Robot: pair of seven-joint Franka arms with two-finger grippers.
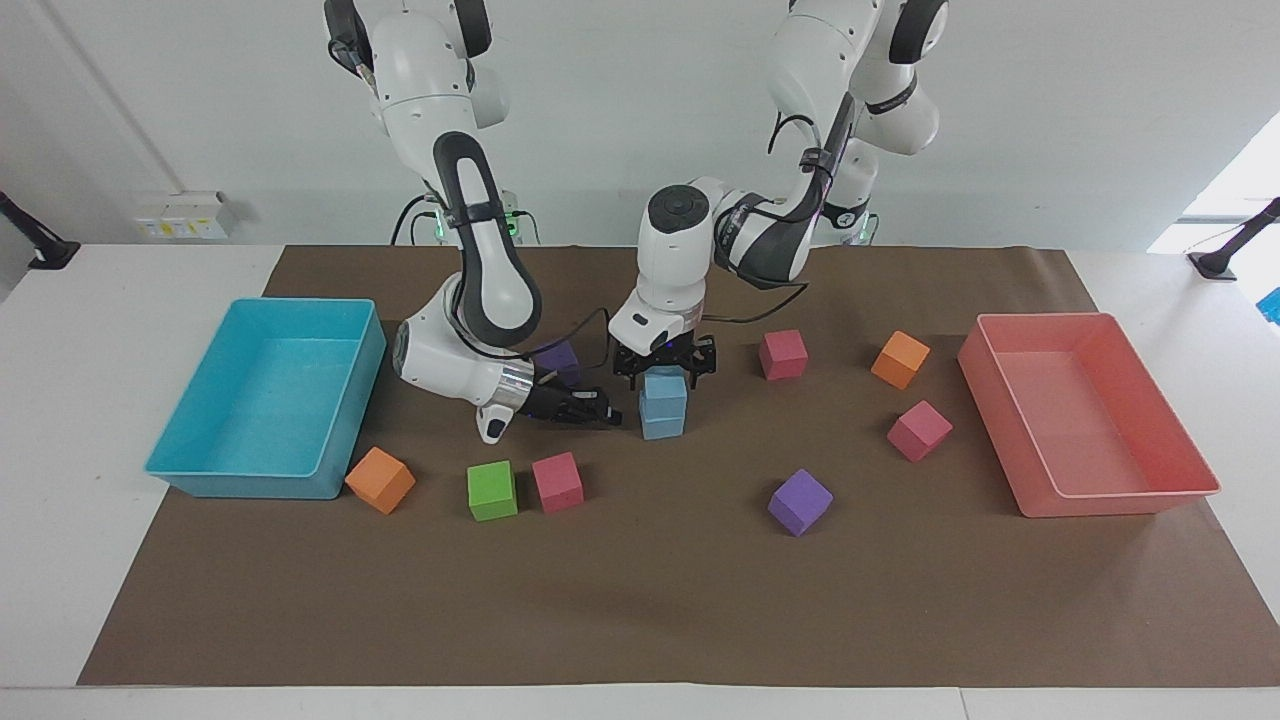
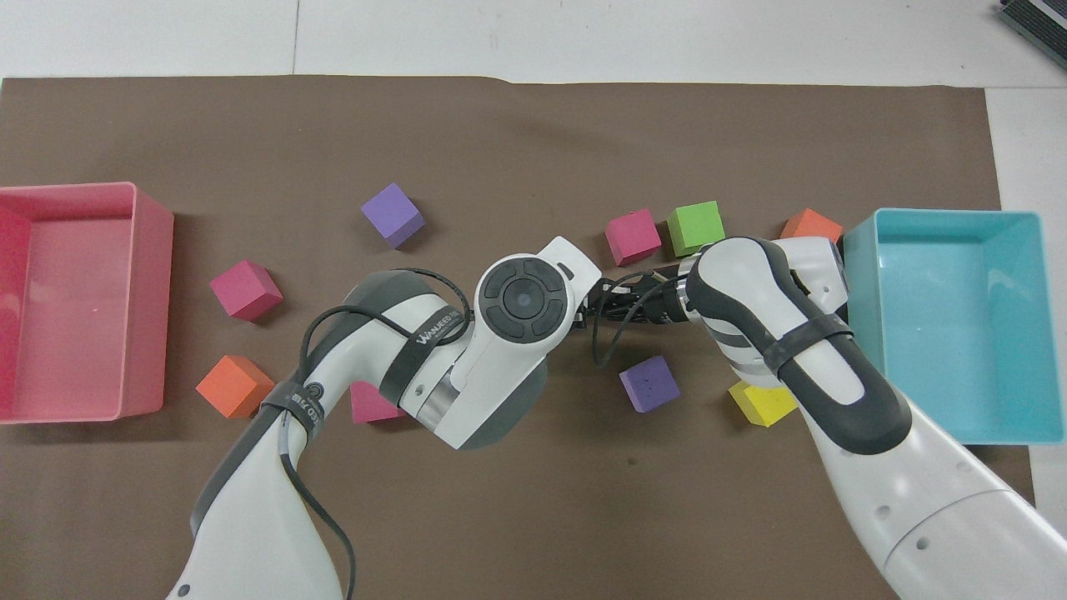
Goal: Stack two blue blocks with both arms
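The two blue blocks stand stacked mid-table, the upper block [image 1: 665,389] resting squarely on the lower block [image 1: 662,422]. My left gripper [image 1: 665,367] hangs straight down over the stack, open, its fingers flanking the top of the upper block. My right gripper [image 1: 604,412] lies low just above the mat, shut and empty, pointing at the stack from the right arm's end and a little short of it. In the overhead view the left arm's wrist [image 2: 523,297] hides the stack and the left gripper.
A turquoise tray [image 1: 200,478] stands at the right arm's end and a pink tray [image 1: 1120,503] at the left arm's end. Loose cubes lie around: purple [image 1: 556,357], green [image 1: 492,490], pink [image 1: 557,482], orange [image 1: 380,480], purple [image 1: 800,502], pink [image 1: 919,431], orange, pink, yellow [image 2: 763,402].
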